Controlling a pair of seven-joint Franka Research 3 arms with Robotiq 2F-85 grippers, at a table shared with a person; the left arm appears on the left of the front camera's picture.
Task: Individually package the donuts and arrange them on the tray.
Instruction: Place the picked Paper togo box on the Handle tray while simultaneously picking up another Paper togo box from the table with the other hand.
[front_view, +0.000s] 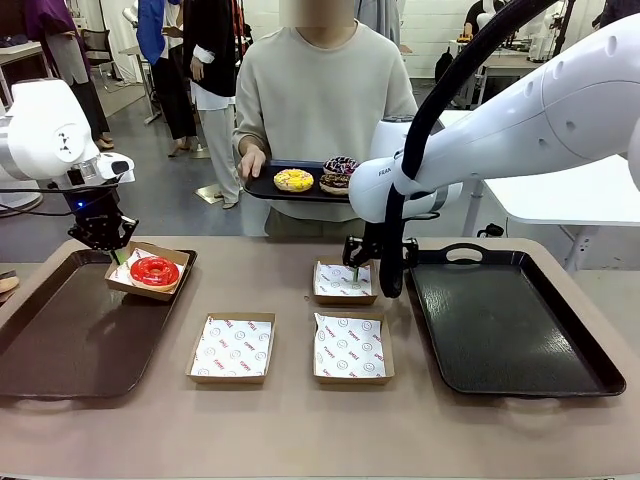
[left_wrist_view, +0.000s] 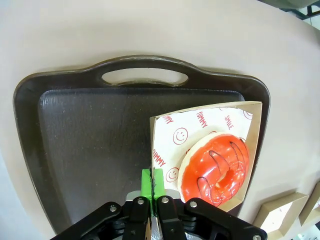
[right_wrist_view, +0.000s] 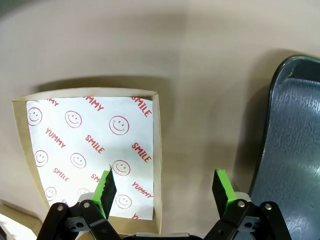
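Note:
A glossy red donut (front_view: 155, 271) (left_wrist_view: 215, 170) lies in a cardboard box (front_view: 176, 258) (left_wrist_view: 200, 120) lined with printed paper, resting on the right edge of the left tray (front_view: 70, 340) (left_wrist_view: 95, 145). My left gripper (front_view: 116, 256) (left_wrist_view: 154, 181) is shut on that box's edge. My right gripper (front_view: 375, 275) (right_wrist_view: 165, 187) stands open astride the right wall of an empty lined box (front_view: 343, 283) (right_wrist_view: 90, 145), one finger (right_wrist_view: 106, 187) over the paper. Across the table, a person holds a small black tray (front_view: 262, 187) carrying a yellow donut (front_view: 293, 180), a sprinkled donut (front_view: 341, 165) and a chocolate donut (front_view: 334, 183).
Two more empty lined boxes (front_view: 232, 347) (front_view: 353, 347) sit near the front middle of the table. A large dark tray (front_view: 510, 320) (right_wrist_view: 295, 135) lies to the right, just beside my right gripper. Other people stand in the background.

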